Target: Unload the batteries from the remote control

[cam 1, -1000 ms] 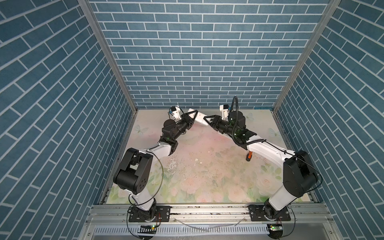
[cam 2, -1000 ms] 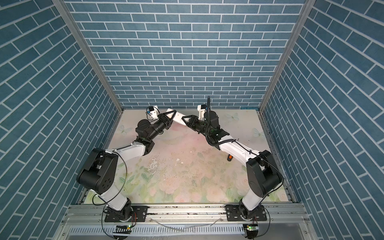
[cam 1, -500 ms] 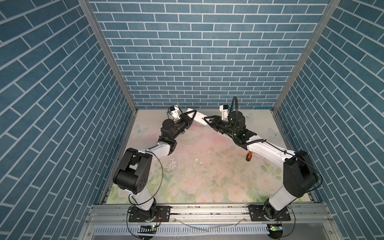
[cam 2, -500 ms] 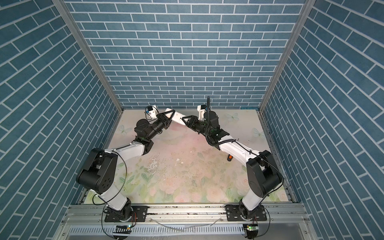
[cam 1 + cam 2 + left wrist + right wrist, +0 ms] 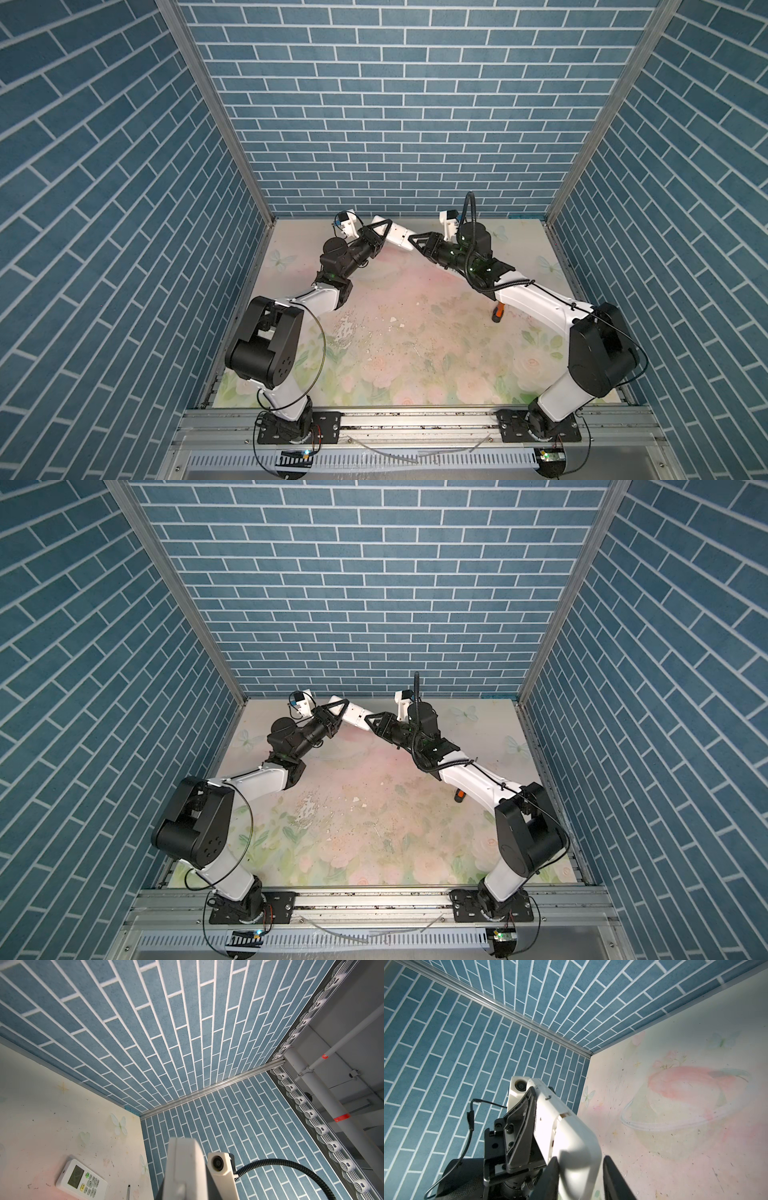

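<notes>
Remote control (image 5: 400, 237), white, is up in the air just in front of the back wall (image 5: 395, 124), bridged between both arms and clear of the worktop (image 5: 415, 353). Left pincer (image 5: 380, 232) is clenched on one end, with its black triangular finger lying along the remote's side in the right wrist view. Right pincer (image 5: 580, 1169) straddles the other end. Its fingers (image 5: 612, 1178) sit close against both edges, but a thin sliver shows on one side, so I cannot tell if it truly pinches or only brackets. Batteries: none visible anywhere, judged to be inside the remote control, so also aloft just off the back wall. A notch (image 5: 564, 1114) sits on a seam across the remote's back, probably the battery cover's edge, and the right pincer is on the far side of it from the left. The step reads as anchor with the left, slide the cover off with the right. To do it well, the left holds firm with no twist. The right closes square on the edges and pulls straight along the remote's length without squeezing hard enough to jam the cover. Turn the opening up so the cells don't spill, and come lower, away from the back wall, before anything loosens. Ignore the spare remote (image 5: 81, 1178) with a display, flat on the worktop out from the back wall's corner, and the orange-handled screwdriver (image 5: 498, 312), well away from the back wall.
</notes>
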`<state>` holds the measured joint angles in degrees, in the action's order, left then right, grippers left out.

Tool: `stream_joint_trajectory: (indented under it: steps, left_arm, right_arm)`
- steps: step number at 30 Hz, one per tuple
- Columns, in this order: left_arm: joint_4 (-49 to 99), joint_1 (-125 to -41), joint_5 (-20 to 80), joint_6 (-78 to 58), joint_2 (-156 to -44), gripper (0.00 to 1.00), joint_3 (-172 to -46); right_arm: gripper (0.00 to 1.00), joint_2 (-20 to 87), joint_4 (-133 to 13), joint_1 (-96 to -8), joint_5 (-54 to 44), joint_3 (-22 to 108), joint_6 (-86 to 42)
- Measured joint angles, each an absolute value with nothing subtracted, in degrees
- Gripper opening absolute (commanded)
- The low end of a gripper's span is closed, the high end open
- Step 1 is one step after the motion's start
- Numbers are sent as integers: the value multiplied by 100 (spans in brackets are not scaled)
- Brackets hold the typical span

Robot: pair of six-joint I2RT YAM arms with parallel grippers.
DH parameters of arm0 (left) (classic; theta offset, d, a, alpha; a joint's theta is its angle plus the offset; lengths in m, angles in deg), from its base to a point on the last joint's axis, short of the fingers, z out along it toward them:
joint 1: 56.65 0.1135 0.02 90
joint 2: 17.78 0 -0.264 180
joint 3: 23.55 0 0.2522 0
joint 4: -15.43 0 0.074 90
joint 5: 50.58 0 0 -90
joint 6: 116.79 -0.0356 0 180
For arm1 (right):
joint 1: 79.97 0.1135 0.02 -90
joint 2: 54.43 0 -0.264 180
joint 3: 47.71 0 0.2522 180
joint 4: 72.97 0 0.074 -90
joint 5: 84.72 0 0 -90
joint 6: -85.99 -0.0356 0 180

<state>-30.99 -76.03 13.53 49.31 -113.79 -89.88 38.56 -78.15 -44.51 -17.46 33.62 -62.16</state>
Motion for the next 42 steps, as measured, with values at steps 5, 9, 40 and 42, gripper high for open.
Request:
stream_joint_trajectory:
  steps: [5, 9, 40, 42]
  left_arm:
    - [-3018, -7600, 1344, 4843, -11328, 0, -8986]
    - [-2964, -7600, 1338, 4784, -11315, 0, -8986]
    - [-2647, -7463, 1172, 4434, -11313, 0, -9021]
    - [-2658, -7463, 1172, 4437, -11313, 0, -9021]
  right_arm:
    - [33, 3856, -7852, -4451, -1783, 3362, -6220]
    - [31, 3856, -7857, -4451, -1796, 3362, -6220]
    - [25, 3950, -8088, -4451, -1989, 3368, -6380]
    - [25, 3980, -8097, -4451, -2008, 3368, -6380]
